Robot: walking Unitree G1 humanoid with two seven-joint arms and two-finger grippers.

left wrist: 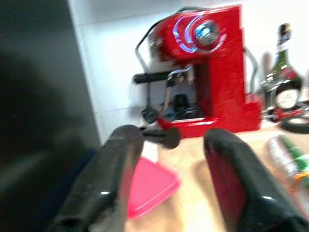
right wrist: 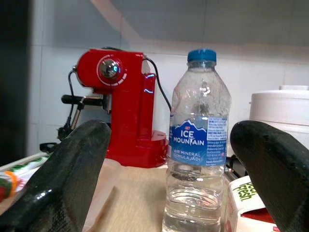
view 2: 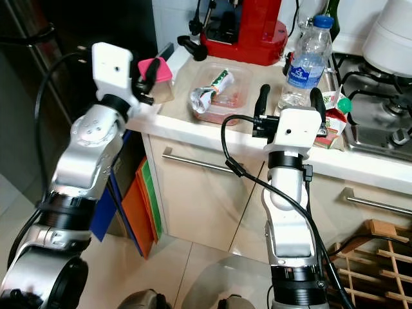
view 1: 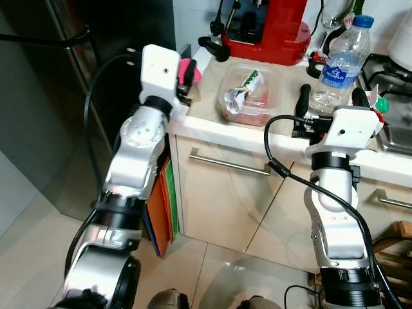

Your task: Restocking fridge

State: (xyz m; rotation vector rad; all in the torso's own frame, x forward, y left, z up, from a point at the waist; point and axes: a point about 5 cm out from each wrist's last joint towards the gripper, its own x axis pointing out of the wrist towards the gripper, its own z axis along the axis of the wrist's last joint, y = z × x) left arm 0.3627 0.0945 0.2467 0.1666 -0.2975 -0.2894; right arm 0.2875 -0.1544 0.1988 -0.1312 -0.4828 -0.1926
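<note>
1. Eye views: water bottle (view 1: pixel 341 61) upright on worktop (view 1: pixel 212 122), right of the red coffee machine (view 1: pixel 273 29). Right gripper (view 2: pixel 288 96) just before the bottle, fingers wide.
2. Left wrist: left gripper (left wrist: pixel 169 159) fingers wide, holding nothing, over pink lid (left wrist: pixel 149 186) near the machine.
3. Right wrist: bottle between spread fingers (right wrist: pixel 72 169), untouched.
</note>
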